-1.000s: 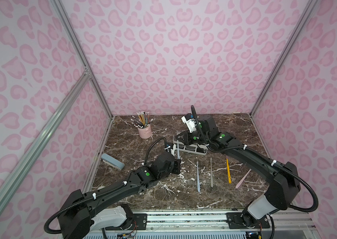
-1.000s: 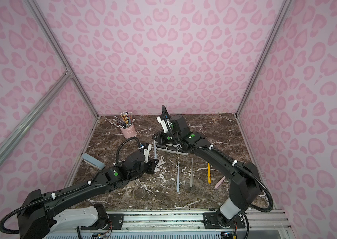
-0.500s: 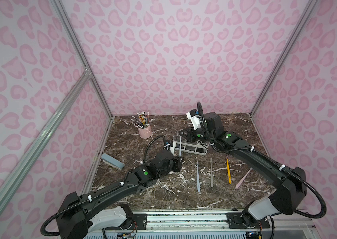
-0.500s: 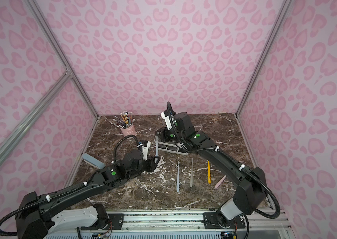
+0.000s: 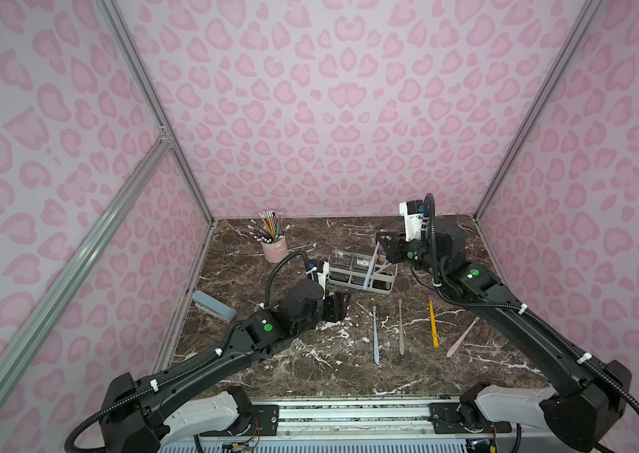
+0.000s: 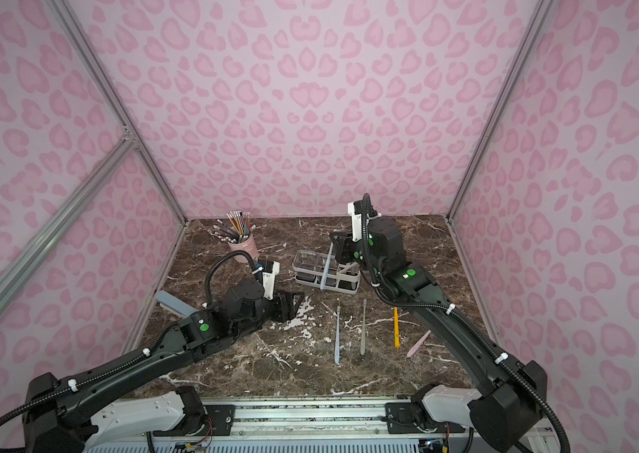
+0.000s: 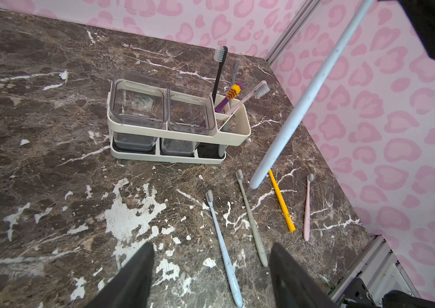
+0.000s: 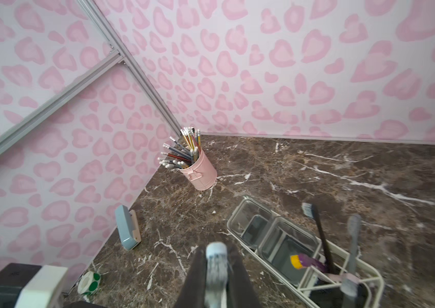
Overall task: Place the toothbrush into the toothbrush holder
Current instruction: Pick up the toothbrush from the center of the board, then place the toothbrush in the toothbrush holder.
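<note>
**A:** Above the marble top (image 7: 50, 186), the pale blue toothbrush (image 7: 307, 98) hangs tilted in the air, tail down, near the toothbrush holder (image 7: 184, 134) but not in it. How will it handle?

**B:** Light and stiff, I'd judge: a thin, smooth plastic stick that could swivel in a pinch. The right gripper (image 5: 381, 244) is clamped on it near the bristle end. That's a sensible spot, since the long tail can go in first.

**A:** Is it over the slotted end?

**B:** Cannot tell. Brushes already lean in that end, a black brush (image 7: 219, 77) tallest, so room looks tight and a nudge could tip them.

**A:** The other arm?

**B:** The left gripper (image 7: 211, 256) stands wide apart and empty, well above the table. A blue brush (image 7: 223, 245), a grey brush (image 7: 251, 221), a yellow stick (image 7: 281, 202) and a pink brush (image 7: 307, 210) lie loose on the marble.

**A:** Anything to read?

**B:** No brand or label that I can make out. A red mark on the yellow stick is too small, and the pink cup (image 8: 200, 170) of pencils shows no writing.
</note>
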